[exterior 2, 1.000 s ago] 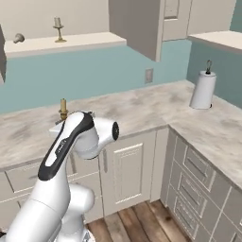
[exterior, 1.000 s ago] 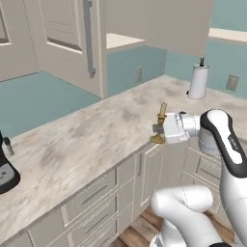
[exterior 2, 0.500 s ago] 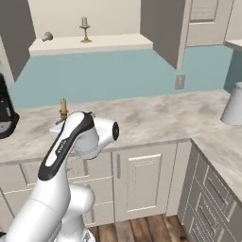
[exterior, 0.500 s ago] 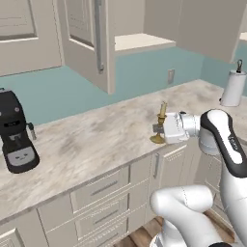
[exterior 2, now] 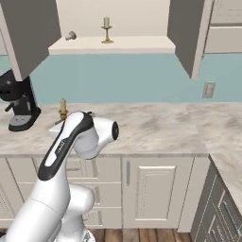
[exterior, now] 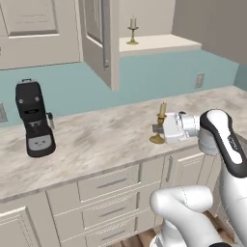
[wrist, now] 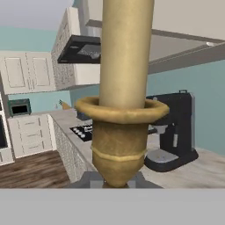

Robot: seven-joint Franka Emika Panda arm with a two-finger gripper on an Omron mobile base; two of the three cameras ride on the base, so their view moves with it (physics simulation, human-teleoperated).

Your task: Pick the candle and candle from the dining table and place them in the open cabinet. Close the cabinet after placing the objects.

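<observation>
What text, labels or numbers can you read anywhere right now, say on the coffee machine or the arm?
None can be read.
Coffee machine: a pale front panel, no legible print.
Arm's dark stripe: faint marks, too small to read.
Candle in the pincer: plain.
Wall outlet: plain.

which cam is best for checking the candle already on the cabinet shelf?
Right base view: the white candle faces the camera squarely on the open cabinet's shelf, beside a small grey thing. Left base view shows it too, smaller and at an angle, past the door edge.
</observation>
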